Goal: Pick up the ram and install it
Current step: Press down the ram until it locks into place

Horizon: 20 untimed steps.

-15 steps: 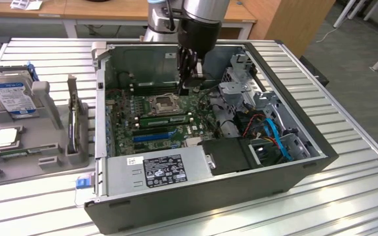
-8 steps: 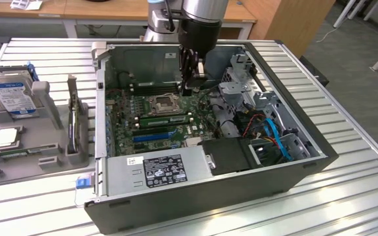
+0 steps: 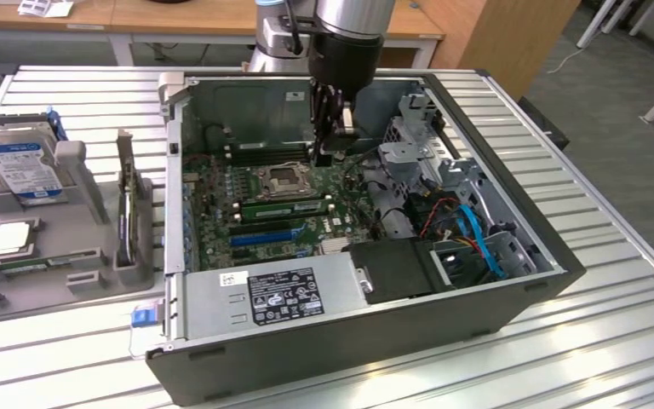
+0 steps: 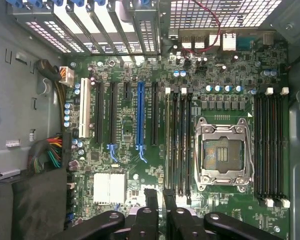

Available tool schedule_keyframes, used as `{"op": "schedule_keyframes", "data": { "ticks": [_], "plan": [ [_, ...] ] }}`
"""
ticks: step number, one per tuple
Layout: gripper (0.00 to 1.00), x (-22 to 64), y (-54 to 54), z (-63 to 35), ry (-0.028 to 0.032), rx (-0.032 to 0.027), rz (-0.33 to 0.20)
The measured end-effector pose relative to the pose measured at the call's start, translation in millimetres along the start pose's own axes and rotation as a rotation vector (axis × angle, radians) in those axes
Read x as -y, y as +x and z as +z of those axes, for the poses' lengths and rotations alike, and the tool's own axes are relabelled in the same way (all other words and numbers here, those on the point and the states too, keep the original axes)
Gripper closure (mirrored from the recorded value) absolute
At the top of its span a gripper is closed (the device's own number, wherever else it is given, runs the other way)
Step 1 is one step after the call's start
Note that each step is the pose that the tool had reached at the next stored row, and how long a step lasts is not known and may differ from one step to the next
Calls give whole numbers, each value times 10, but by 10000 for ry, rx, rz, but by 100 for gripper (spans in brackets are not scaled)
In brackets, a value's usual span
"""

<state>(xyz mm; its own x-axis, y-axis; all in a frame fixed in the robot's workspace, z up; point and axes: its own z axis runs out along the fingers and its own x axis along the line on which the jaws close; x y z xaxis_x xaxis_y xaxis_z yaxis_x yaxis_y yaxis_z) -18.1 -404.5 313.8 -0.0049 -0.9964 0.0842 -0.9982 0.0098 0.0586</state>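
The ram (image 3: 287,207) (image 4: 169,145) stands on edge in a slot just beside the CPU socket (image 3: 282,179) (image 4: 225,155), inside the open computer case (image 3: 361,341) on the counter (image 3: 599,256). It looks seated, which fits an install nearly or fully done. It is a long, thin green stick with dark chips along its face. The gripper (image 3: 329,156) (image 4: 160,205) hangs over the end of that slot row near the socket, its fingers narrowly parted and grasping nothing visible, probably placed to press or check the stick.

I saw the open computer case (image 3: 339,341) at centre; a hard drive (image 3: 14,166) stood at nine o'clock on the surface (image 3: 599,341).
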Motion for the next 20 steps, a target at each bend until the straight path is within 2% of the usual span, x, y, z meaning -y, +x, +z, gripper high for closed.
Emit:
{"op": "schedule_keyframes", "data": {
  "ticks": [4,5,10,15,20],
  "plan": [
    [83,0,0,0,0,0,0],
    [89,0,0,0,0,0,0],
    [90,3,0,0,0,-1,0],
    [90,165,-1,-9,-1,-1,-63],
    [90,173,53,52,-2,-13,-114]
  ]
}}
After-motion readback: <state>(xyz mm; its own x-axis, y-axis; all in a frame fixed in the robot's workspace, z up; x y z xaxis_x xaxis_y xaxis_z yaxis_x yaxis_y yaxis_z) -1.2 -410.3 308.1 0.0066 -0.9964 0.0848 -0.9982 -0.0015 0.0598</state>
